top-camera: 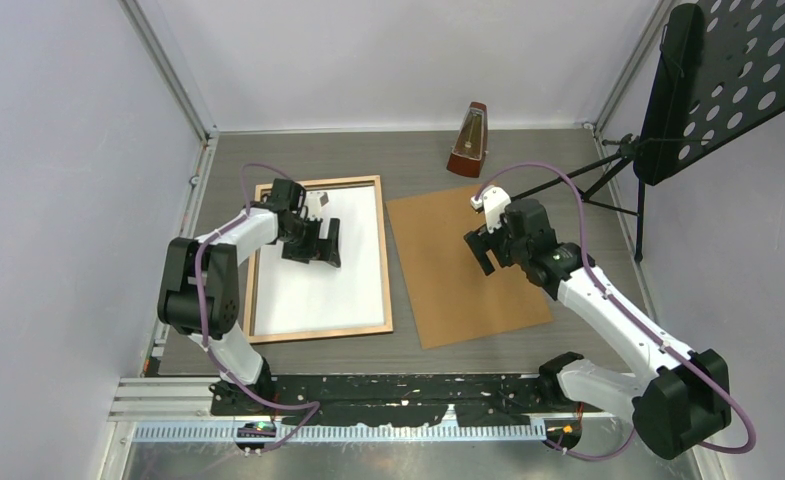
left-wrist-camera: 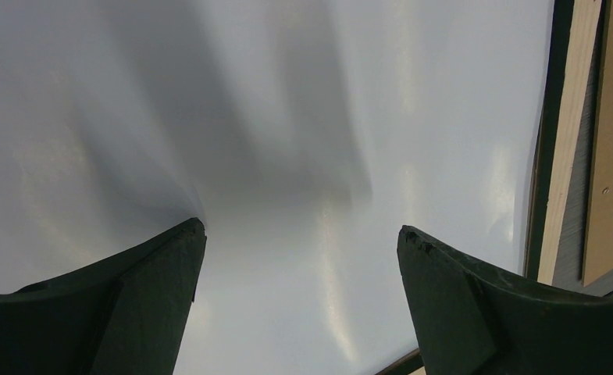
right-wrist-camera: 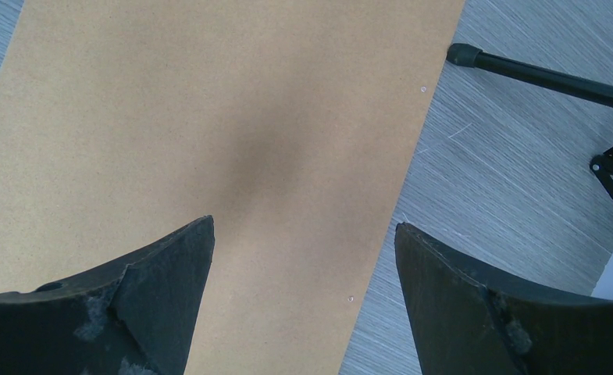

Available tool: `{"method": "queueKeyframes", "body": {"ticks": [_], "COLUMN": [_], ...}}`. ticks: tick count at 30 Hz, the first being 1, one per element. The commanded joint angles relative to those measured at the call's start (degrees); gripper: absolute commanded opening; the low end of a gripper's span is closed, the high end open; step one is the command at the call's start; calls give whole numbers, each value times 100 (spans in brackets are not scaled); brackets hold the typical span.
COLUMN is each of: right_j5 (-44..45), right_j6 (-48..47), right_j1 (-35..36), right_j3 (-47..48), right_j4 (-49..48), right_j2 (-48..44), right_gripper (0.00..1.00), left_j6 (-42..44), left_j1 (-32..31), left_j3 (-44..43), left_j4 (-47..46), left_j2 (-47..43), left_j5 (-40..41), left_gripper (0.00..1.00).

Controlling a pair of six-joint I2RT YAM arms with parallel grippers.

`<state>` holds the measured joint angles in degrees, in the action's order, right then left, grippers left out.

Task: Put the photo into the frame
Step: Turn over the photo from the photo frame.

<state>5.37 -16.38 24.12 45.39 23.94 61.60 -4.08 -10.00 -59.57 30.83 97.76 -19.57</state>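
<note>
Over the photo (top-camera: 318,290), left gripper (left-wrist-camera: 301,226) gapes wide, empty.

Big flat photo sheet (top-camera: 328,275): plain white side up, shiny w/ soft grey shadows. Thin wood frame (top-camera: 318,333): light tan, dark inner edge. Flat hardboard sheet (top-camera: 468,275): plain brown. Worktop (top-camera: 568,165): grey, streaky lines. Left pincer (left-wrist-camera: 299,234) & right pincer (right-wrist-camera: 303,230): black. Metal music stand (top-camera: 738,70): black w/ round holes. Small metronome (top-camera: 469,142): red-brown.

One photo (top-camera: 318,295), one frame (left-wrist-camera: 570,133) — one board (top-camera: 458,275).
</note>
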Motion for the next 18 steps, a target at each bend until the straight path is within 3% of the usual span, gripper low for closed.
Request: {"method": "queueKeyframes", "body": {"ticks": [1,18], "right_j5": [-145,-319], "right_j6": [24,72], "right_j1": [-62,-152], "right_j3": [30,51], "right_j4": [-208,-182], "right_j2": [-170,-184], "right_gripper": [92,92], "left_j6": [-64,-200], "left_j1": [-3,-2], "left_j3": [-91,91], "left_j4": [1,-251], "left_j2": [111,-288], "left_j5": [-144,387], "left_gripper": [95,95]}}
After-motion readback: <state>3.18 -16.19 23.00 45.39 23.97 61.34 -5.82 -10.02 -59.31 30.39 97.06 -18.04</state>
